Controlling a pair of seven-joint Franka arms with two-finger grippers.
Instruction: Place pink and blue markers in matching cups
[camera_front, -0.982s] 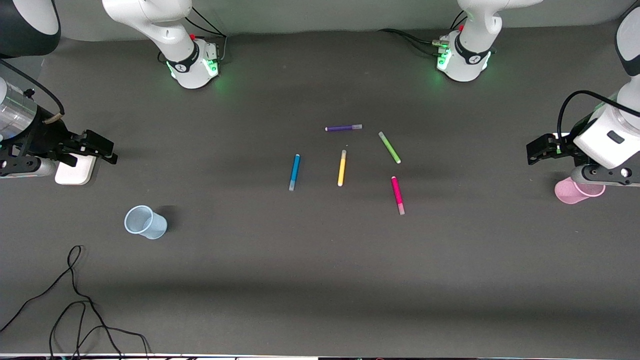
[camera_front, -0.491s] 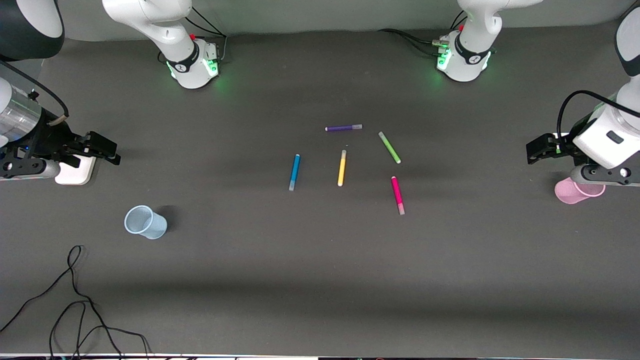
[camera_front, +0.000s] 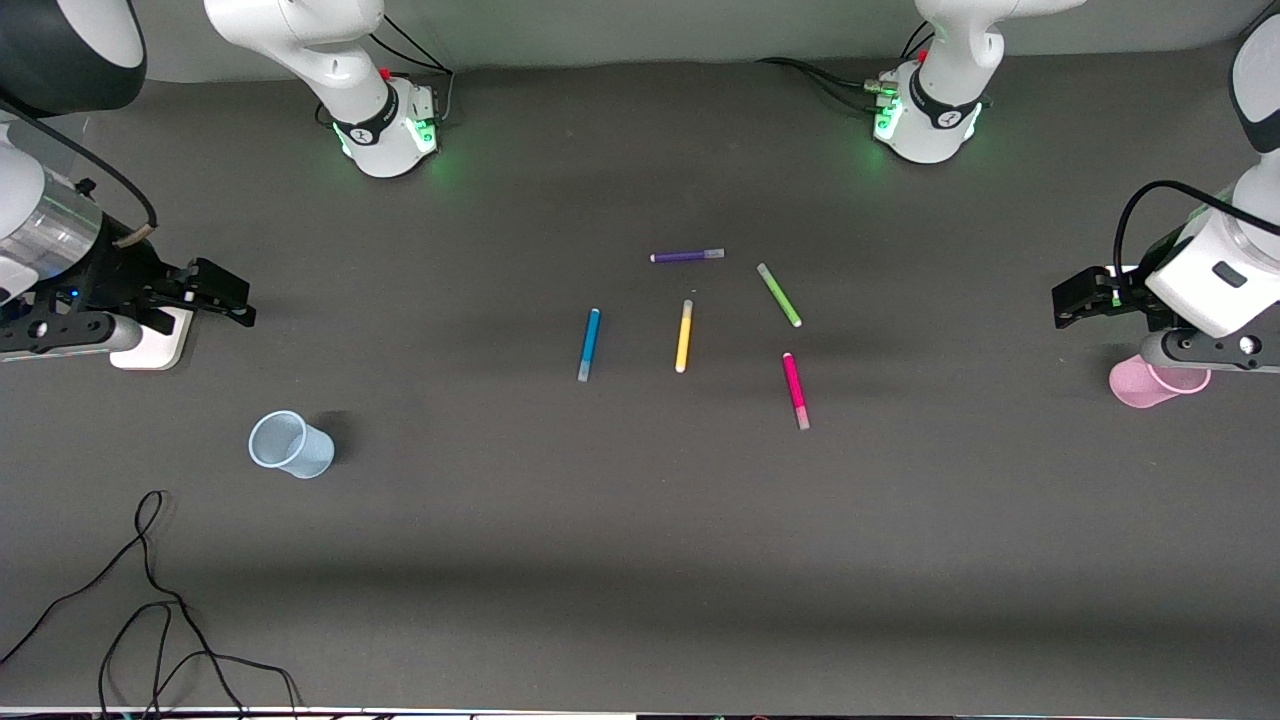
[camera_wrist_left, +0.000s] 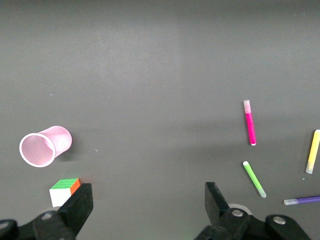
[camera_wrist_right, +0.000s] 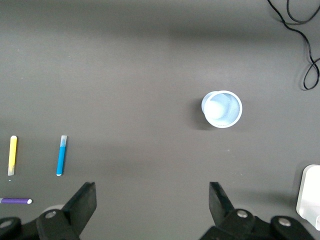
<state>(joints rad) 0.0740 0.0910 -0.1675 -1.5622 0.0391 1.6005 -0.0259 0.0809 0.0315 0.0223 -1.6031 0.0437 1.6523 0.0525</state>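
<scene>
The blue marker and the pink marker lie flat mid-table, apart from each other. Toward the right arm's end, nearer the front camera, is the pale blue cup. The pink cup is at the left arm's end, partly covered by the left arm's wrist. My right gripper hovers open and empty, well short of the markers. Open and empty as well, my left gripper waits beside the pink cup. The left wrist view shows the pink marker and pink cup; the right wrist view shows the blue marker and blue cup.
Yellow, green and purple pens lie among the markers. A white block sits under the right arm's wrist. A multicoloured cube rests beside the pink cup. Black cable loops near the front edge.
The right gripper has drifted a little toward the middle of the table. The left arm and all objects have stayed put.
</scene>
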